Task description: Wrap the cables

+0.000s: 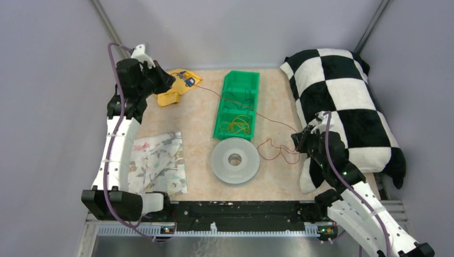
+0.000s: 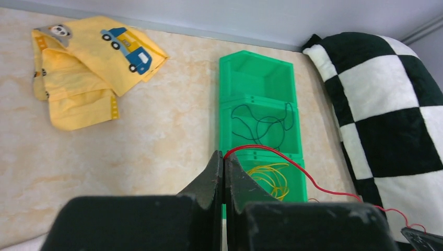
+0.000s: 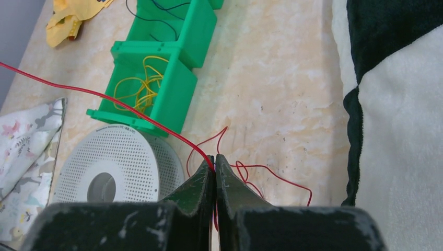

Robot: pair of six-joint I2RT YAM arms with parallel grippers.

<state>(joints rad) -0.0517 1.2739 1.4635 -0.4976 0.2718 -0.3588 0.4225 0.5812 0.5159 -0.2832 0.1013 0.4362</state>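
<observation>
Two grippers, one cable. The cable (image 3: 68, 86), a single thin red wire, runs raised from the left gripper (image 2: 224, 154) at the far left of the table (image 1: 198, 128), over a green bin (image 2: 221, 104), to the right gripper (image 3: 213, 157) near the pillow. Its slack lies in loose loops on the table between the spool and the pillow. Both grippers have their fingers pressed together, pinching the cable, which comes out at the fingertips. The bin is one piece with three compartments in a row. The middle one holds one thin dark wire (image 2: 261, 123) and the near one holds one yellow wire bundle (image 2: 269, 175). One grey perforated spool (image 1: 222, 163) lies flat just in front of the bin. There are two cloths: a crumpled yellow cloth (image 2: 78, 78), printed with a blue truck and a panda face, and a pale patterned cloth (image 1: 158, 160) beside the left arm. One black-and-white checked pillow (image 1: 342, 107) fills the right side, cut off by the frame in both wrist views. The stretch of cable between each pair of fingers is hidden, and its free ends cannot be traced among the loops. In the right wrist view the gripper body covers part of the spool. A faint printed line on the spool's face is too small to read.
</observation>
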